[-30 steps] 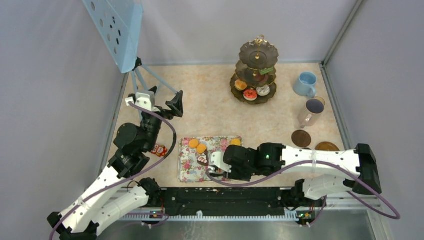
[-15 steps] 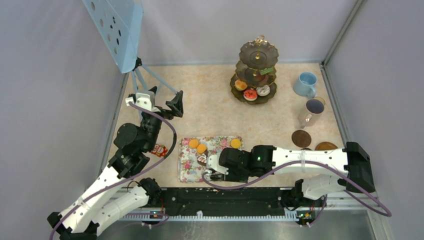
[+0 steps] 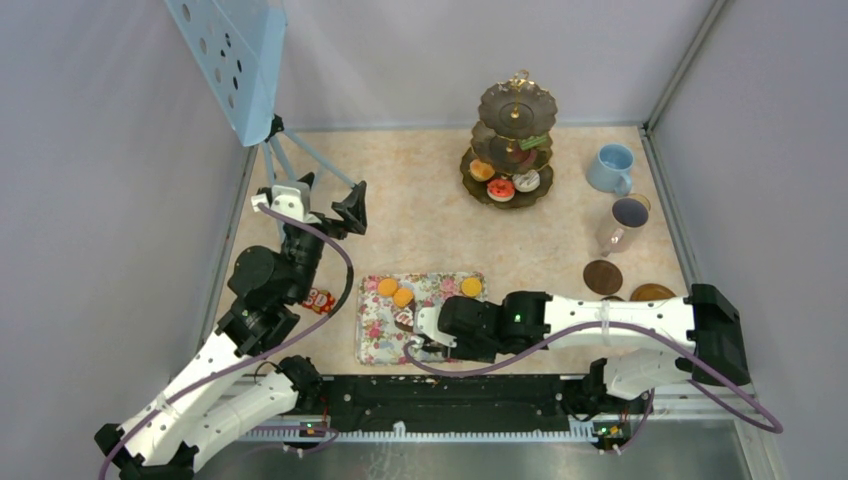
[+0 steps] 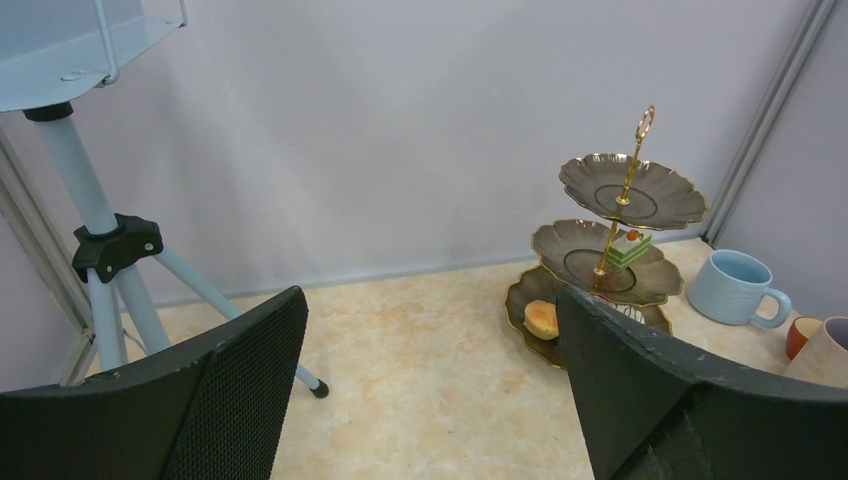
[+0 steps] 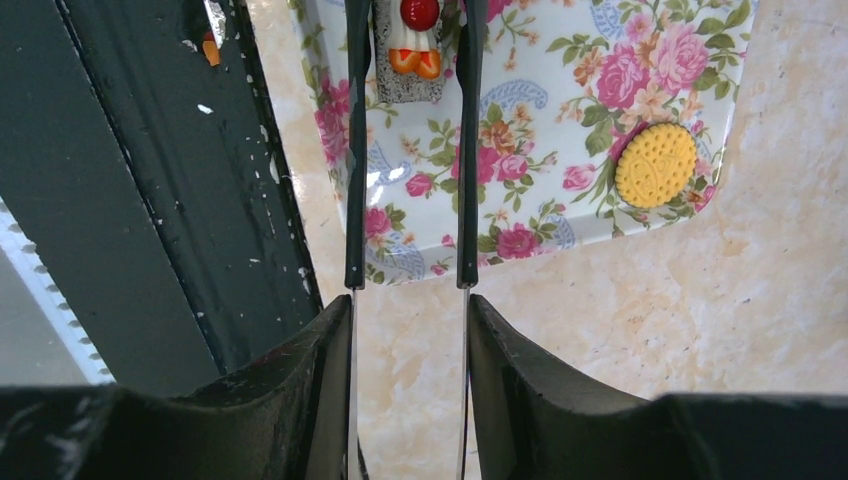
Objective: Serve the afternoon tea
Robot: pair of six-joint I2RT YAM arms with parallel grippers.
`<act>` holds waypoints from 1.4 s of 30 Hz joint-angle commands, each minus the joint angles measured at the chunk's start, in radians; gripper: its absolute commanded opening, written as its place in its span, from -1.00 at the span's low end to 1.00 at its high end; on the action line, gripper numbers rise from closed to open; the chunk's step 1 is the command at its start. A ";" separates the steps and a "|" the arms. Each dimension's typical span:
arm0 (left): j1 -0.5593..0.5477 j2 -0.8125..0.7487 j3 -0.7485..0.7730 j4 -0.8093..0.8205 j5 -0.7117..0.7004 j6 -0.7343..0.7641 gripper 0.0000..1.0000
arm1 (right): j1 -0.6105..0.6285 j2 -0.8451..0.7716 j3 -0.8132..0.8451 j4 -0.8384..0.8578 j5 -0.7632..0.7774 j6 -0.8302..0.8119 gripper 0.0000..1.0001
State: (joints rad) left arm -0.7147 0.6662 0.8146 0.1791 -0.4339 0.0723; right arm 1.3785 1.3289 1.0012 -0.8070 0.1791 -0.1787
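One arm [image 3: 600, 318] lies low, elbow bent; right pincer [image 5: 409, 330] clamps tongs [image 5: 354, 150].

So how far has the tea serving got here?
Done: several treats sit on the stand, including a green cake slice. In hand: right tool holds tongs straddling a red-topped cake slice on the floral tray. To do: three orange rounds lie there; left tool open, empty.

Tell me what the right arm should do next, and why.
Probably squeeze the black tongs shut. The right gripper holds them with their two arms straddling the cherry-topped cake slice on the floral tray, apparently not yet pinching it, so it cannot be lifted.
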 commanded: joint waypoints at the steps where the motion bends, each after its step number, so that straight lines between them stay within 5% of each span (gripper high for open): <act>1: 0.003 0.006 0.006 0.028 0.015 -0.013 0.97 | 0.012 -0.023 0.004 0.017 -0.004 0.021 -1.00; 3: 0.004 0.006 0.005 0.028 0.014 -0.014 0.98 | 0.013 -0.019 0.007 0.025 -0.002 0.022 -0.92; 7: 0.004 0.007 0.005 0.028 0.013 -0.012 0.98 | 0.012 -0.041 0.002 0.063 -0.033 0.028 -0.40; 10: 0.004 0.006 0.005 0.028 0.013 -0.011 0.98 | 0.012 -0.040 -0.001 0.074 -0.035 0.031 -0.26; 20: 0.004 0.004 0.005 0.028 0.009 -0.010 0.98 | 0.013 -0.008 0.003 0.064 -0.035 0.013 -0.36; 24: 0.004 0.006 0.005 0.028 0.010 -0.011 0.97 | 0.012 0.024 0.017 0.034 -0.046 0.014 -0.97; 25: 0.004 0.006 0.005 0.028 0.010 -0.011 0.98 | 0.012 0.030 0.020 0.026 -0.046 0.020 -1.00; 32: 0.004 0.007 0.005 0.028 0.010 -0.012 0.97 | 0.012 -0.017 0.011 0.065 -0.013 0.058 -1.00; 36: 0.003 0.007 0.005 0.027 0.012 -0.013 0.97 | 0.012 -0.060 -0.003 0.115 0.021 0.109 -0.55; 42: 0.004 0.008 0.005 0.027 0.013 -0.015 0.98 | 0.012 -0.113 -0.033 0.162 0.043 0.171 -0.40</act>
State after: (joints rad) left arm -0.7147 0.6708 0.8146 0.1787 -0.4339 0.0723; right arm 1.3785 1.2690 0.9779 -0.7086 0.1921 -0.0639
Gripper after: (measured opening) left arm 0.987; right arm 0.400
